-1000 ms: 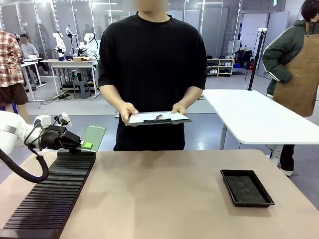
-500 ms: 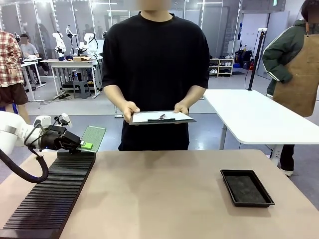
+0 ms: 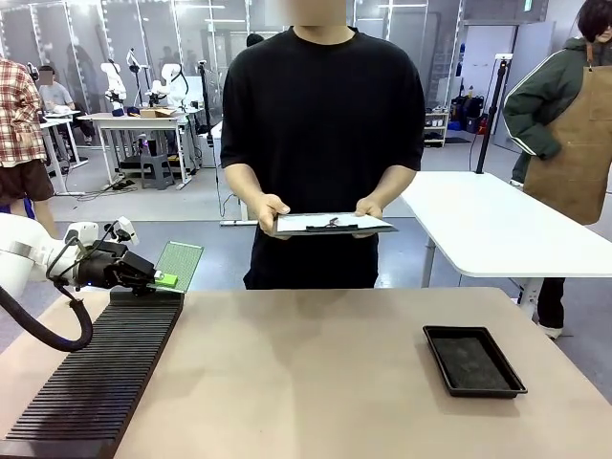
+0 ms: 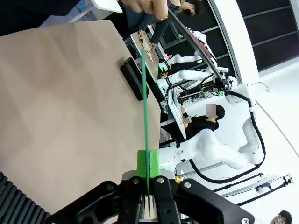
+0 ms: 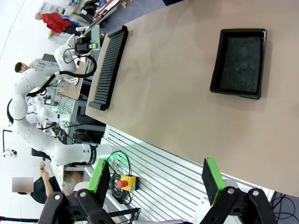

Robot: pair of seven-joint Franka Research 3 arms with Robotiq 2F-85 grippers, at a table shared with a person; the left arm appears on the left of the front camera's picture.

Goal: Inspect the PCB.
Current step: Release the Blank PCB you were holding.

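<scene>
Clipboard [image 3: 335, 224] person has shuffled further out sideways from the left fingers [image 3: 164, 279] since a second ago. They were pretty much centre frame, now they stand just slightly further right, both hands holding the board flat at waist height like before. Nothing else has budged: the arm is in the same spot with the same grip.

Those left fingers are clamped tight on the PCB [image 3: 179, 263], pinching its lower corner. The board sticks up and out past the fingertips, tilted, just over the far end of the black slotted rack [image 3: 96, 373] on the desk [image 3: 306, 382]. The black tray [image 3: 473, 360] lies well away on the other side.

Hard-to-see stuff: from the left wrist the PCB [image 4: 145, 116] is dead edge-on, just a thin green line running out from between the pads [image 4: 141, 163], so its face can't be read there, and the gripped corner is buried in the pads. In the front view the left arm runs off the edge and the rack's near end gets cropped.

Right fingers [image 5: 212, 179] are spread wide with nothing in them, and the tray [image 5: 240, 63] lies far out beyond them.
</scene>
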